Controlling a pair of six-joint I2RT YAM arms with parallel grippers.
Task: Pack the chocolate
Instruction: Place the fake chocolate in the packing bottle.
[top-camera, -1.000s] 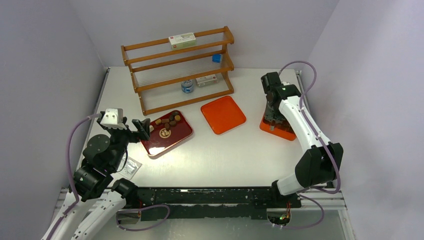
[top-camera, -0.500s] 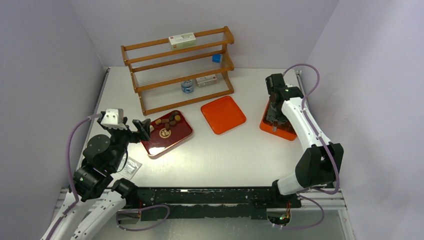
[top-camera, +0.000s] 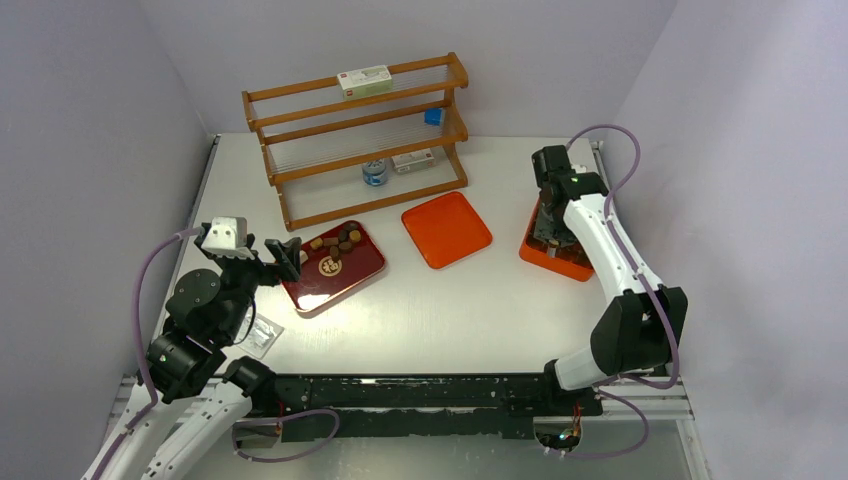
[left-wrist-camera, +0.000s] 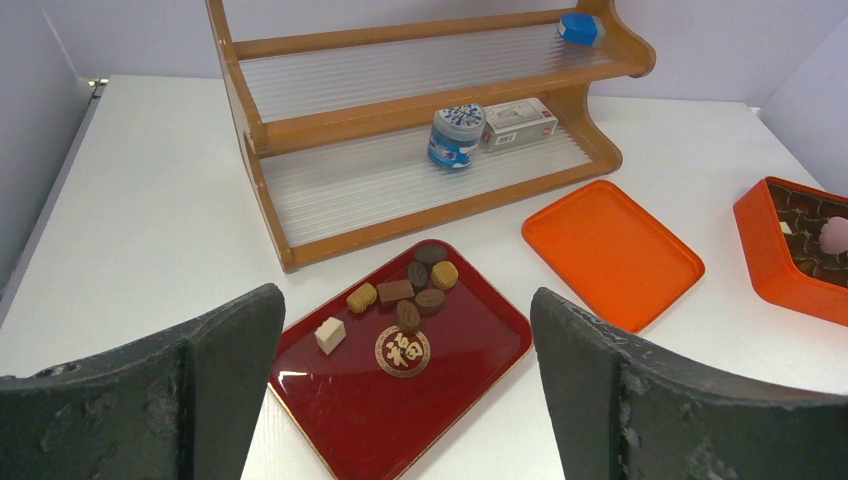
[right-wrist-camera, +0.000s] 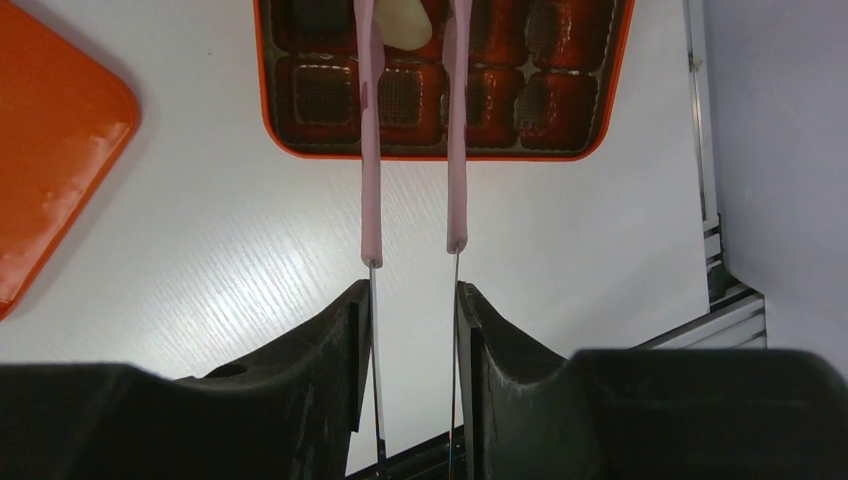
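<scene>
Pale lilac walls (top-camera: 100, 100) close in three sides of a white table (top-camera: 450, 310). Beyond the left gripper (top-camera: 283, 256), toward the back wall, stands a three-tier wooden rack (top-camera: 355, 150). A soft sheen of light lies on the tabletop beside the right gripper (right-wrist-camera: 412, 300).
</scene>
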